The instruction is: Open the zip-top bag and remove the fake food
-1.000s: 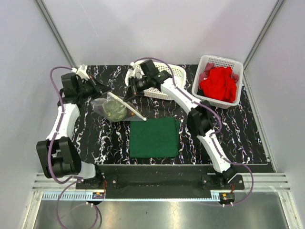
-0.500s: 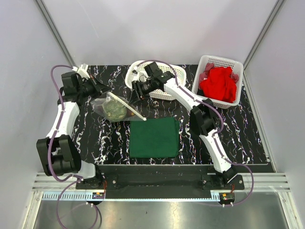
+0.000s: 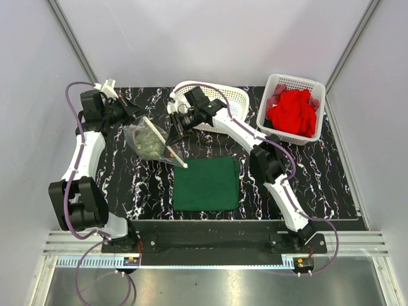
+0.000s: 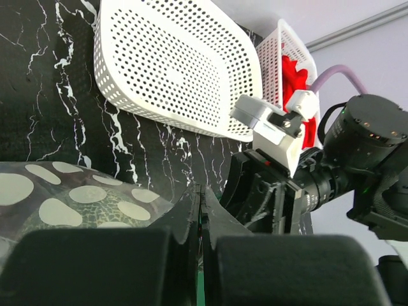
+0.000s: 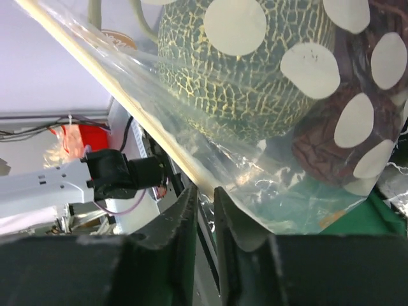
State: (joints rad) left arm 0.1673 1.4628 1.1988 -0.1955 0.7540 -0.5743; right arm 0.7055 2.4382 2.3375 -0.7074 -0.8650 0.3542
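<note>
Two grippers on one zip-top bag (image 3: 152, 141), stretched between them at the far left of the black marbled table (image 3: 331, 185), near the far left corner of the green cloth (image 3: 206, 183). Left gripper (image 4: 200, 204) clenched tight on the bag's edge. Right gripper (image 5: 204, 194) pinching the clear film at the rim, jaws nearly together. Inside the bag: netted green toy melon (image 5: 242, 89), with a dark red bumpy cluster (image 5: 325, 137) touching it. White oval basket (image 3: 223, 102) just behind.

Fake food (image 5: 236, 83) — cropped, part-masked by white dots (image 5: 234, 25)
</note>
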